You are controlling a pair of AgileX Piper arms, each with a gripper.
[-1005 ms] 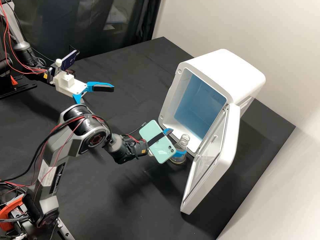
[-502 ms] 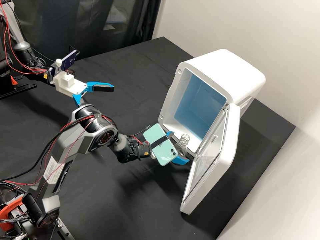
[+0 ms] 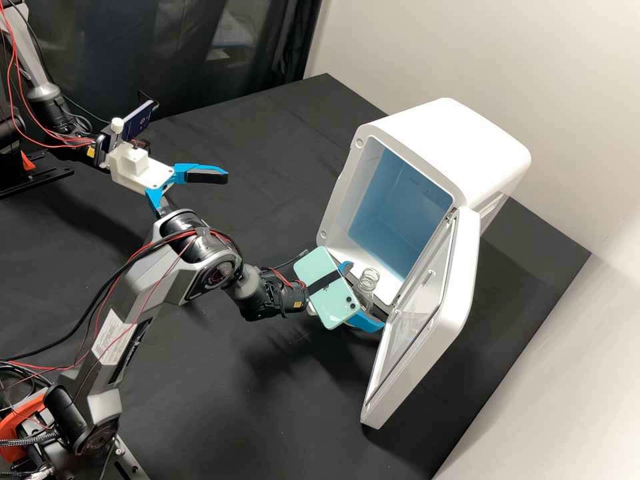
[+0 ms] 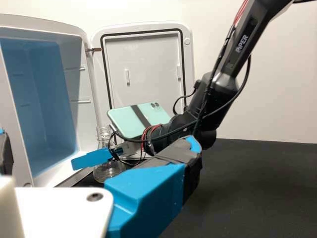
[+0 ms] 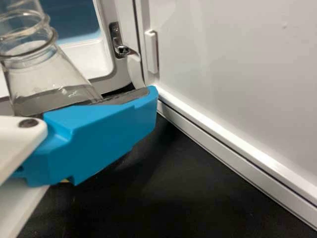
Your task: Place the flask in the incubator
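The right gripper (image 3: pixel 360 297) is open around the flask (image 3: pixel 365 281) in front of the incubator (image 3: pixel 460 153). The flask is sitting just outside the blue chamber and close beside the hinge edge of the open door (image 3: pixel 427 313). The 2 blue fingers (image 5: pixel 94 136) are spread open around the flask's wide lower cone, 1 on each side, and the open neck is standing up above them. In the right wrist view, 1 finger is beside the glass near the base. The base is standing on the tabletop. The left gripper (image 3: pixel 190 190) is hovering above the tabletop (image 3: pixel 280 127), well apart from the incubator on the side its opening is facing. Its 2 fingers are spreading wide and holding nothing.
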